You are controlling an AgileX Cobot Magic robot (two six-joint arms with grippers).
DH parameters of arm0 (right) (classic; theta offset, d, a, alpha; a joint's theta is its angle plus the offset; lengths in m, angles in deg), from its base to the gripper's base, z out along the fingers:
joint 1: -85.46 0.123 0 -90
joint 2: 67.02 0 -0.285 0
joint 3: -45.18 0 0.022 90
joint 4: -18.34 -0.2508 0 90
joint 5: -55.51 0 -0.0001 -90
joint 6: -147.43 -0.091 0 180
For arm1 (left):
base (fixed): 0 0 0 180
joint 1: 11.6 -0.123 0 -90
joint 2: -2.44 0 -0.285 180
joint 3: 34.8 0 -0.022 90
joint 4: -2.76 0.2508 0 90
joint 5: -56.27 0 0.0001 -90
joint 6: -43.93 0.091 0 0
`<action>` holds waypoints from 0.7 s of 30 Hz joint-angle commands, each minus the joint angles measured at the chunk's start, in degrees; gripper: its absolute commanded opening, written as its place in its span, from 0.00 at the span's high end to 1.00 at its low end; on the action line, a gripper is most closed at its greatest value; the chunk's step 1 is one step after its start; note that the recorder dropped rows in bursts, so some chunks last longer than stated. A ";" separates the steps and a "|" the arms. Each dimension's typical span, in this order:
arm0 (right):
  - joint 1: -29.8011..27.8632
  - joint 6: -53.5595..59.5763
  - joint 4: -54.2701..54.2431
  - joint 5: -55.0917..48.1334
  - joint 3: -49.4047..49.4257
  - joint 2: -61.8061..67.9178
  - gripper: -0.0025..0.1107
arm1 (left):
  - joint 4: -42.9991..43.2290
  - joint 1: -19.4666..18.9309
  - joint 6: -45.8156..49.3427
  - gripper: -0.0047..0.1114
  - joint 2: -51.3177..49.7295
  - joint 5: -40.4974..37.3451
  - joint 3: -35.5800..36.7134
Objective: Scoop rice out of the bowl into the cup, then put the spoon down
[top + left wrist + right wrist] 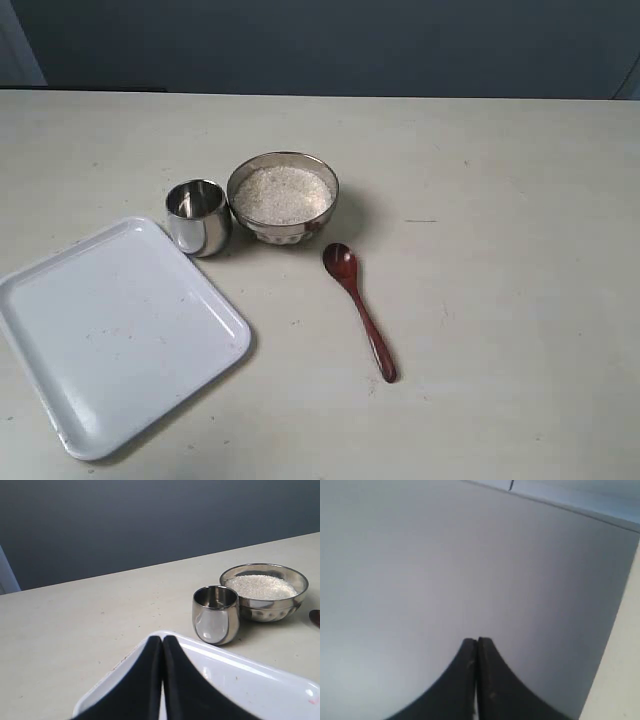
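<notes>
A shiny metal bowl holds a pale heap of rice near the table's middle. Touching its left side stands the small steel cup, upright and empty-looking. The dark reddish-brown wooden spoon lies flat on the table to the bowl's lower right, its oval end nearest the bowl. Neither arm shows in the exterior view. In the left wrist view my left gripper is shut and empty above the white tray, with the cup and bowl beyond. My right gripper is shut, facing a plain grey surface.
A white rectangular tray lies at the front left of the beige table, its corner close to the cup. A dark wall runs behind the table's far edge.
</notes>
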 commanded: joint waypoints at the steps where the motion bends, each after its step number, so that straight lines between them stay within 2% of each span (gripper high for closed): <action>1: 0.31 6.41 23.79 -10.94 -9.11 -0.20 0.98 | -0.16 0.29 -0.15 0.96 0.25 0.89 -0.14; 3: 0.31 9.94 33.88 -18.08 -15.15 0.44 0.98 | -0.16 0.29 -0.15 0.96 0.25 0.89 -0.14; 6: 0.31 15.86 38.90 -28.14 -22.96 5.23 0.98 | -0.16 0.29 -0.15 0.96 0.25 0.89 -0.14; 9: 0.31 22.17 35.99 -36.05 -29.14 12.72 0.98 | -0.16 0.29 -0.15 0.96 0.25 0.89 -0.14; 12: 0.94 33.03 27.91 -43.04 -33.88 20.71 0.98 | -0.16 0.29 -0.15 0.96 0.25 0.89 -0.14; 15: 4.94 45.11 19.90 -49.75 -37.55 28.81 0.98 | -0.16 0.29 -0.15 0.96 0.25 0.89 -0.14; 21: 12.77 46.32 20.89 -60.72 -44.13 45.64 0.98 | -0.16 0.29 -0.15 0.96 0.25 0.89 -0.14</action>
